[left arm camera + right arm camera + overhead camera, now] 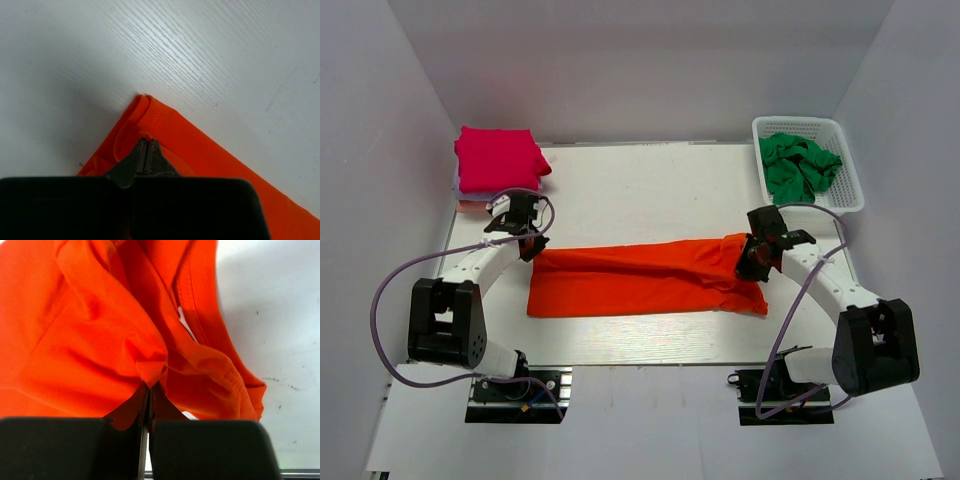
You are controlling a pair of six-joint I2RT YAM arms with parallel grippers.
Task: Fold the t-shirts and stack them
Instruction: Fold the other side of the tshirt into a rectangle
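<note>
The bright orange-red t-shirt (640, 280) lies as a long folded band across the middle of the white table. My left gripper (528, 246) is at the band's far left corner. In the left wrist view the left gripper (146, 141) is shut, with a small nip of the shirt's hem corner (150, 112) at its tips. My right gripper (756, 262) is at the bunched right end. In the right wrist view the right gripper (150, 385) is shut on a pinched fold of the orange cloth (100, 340), which hangs in loose folds above the table.
A folded magenta t-shirt (498, 158) tops a small stack at the back left, with a pale lilac layer under it. A white basket (807, 122) at the back right holds a crumpled green t-shirt (798, 166). White walls enclose the table (650, 185).
</note>
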